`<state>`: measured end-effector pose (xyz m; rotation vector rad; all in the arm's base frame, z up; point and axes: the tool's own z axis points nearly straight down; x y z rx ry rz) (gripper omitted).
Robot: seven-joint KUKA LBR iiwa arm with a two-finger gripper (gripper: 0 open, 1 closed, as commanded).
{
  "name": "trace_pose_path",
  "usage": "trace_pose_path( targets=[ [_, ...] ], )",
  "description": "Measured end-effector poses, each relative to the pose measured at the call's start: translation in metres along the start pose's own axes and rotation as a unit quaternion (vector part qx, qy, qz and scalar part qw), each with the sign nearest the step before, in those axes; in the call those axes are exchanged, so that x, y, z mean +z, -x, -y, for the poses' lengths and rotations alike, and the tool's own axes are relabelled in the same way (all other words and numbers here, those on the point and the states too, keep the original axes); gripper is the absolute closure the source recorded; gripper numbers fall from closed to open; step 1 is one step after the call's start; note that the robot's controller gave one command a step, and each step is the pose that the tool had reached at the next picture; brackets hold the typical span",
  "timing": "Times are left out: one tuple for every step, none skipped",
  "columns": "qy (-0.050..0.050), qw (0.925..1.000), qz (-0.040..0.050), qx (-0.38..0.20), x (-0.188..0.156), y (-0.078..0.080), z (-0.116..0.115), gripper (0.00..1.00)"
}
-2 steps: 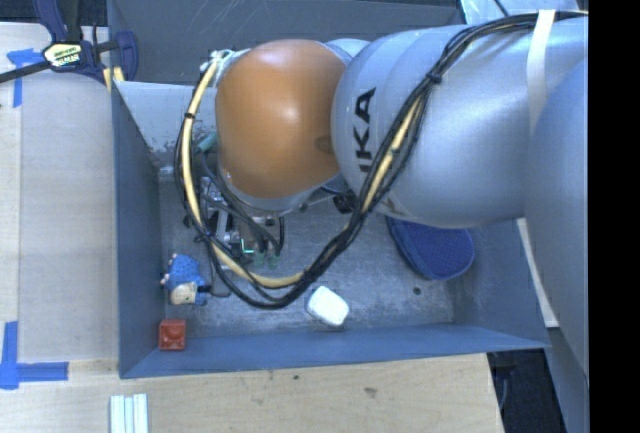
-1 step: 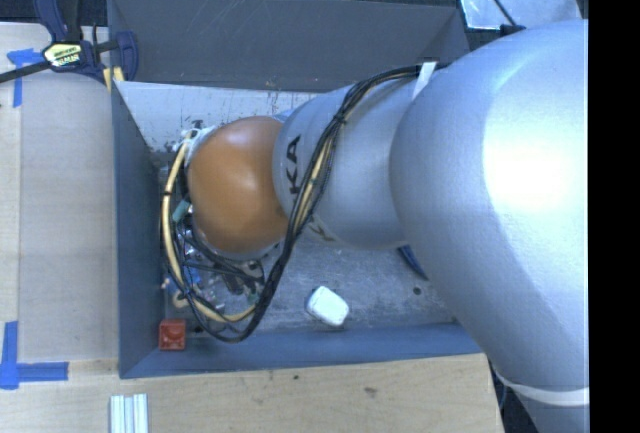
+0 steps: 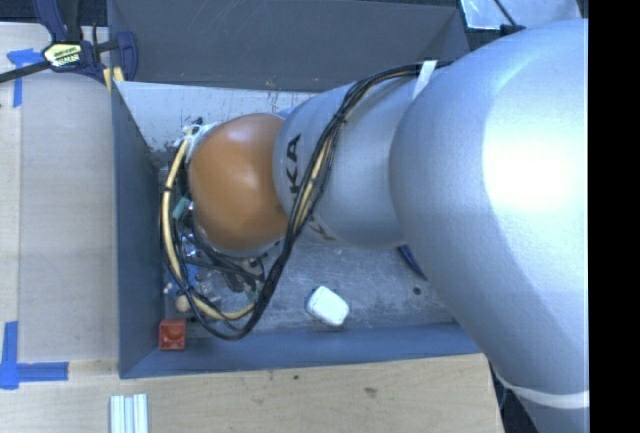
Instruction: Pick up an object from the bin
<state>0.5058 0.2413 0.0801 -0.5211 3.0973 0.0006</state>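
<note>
My gripper (image 3: 207,268) is low in the bin's left part, its dark body showing just below the orange wrist cover among yellow and black cables. A small red block (image 3: 172,334) lies in the near left corner, just in front of the gripper. A white rounded lump (image 3: 327,306) rests on the bin floor near the front wall, to the right of the gripper and apart from it. What lies directly under the gripper is hidden by the cover and cables.
The arm spans the bin from the right and covers most of its floor. A blue sliver of some thing (image 3: 410,259) pokes out from under the arm at the right. The left and front walls stand close to the gripper.
</note>
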Motion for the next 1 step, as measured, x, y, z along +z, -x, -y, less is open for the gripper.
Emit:
trace_pose_path(
  targets=[
    [0.000,1.0000,0.0055,-0.004,-0.1299,0.0216,0.0052,1.00]
  ],
)
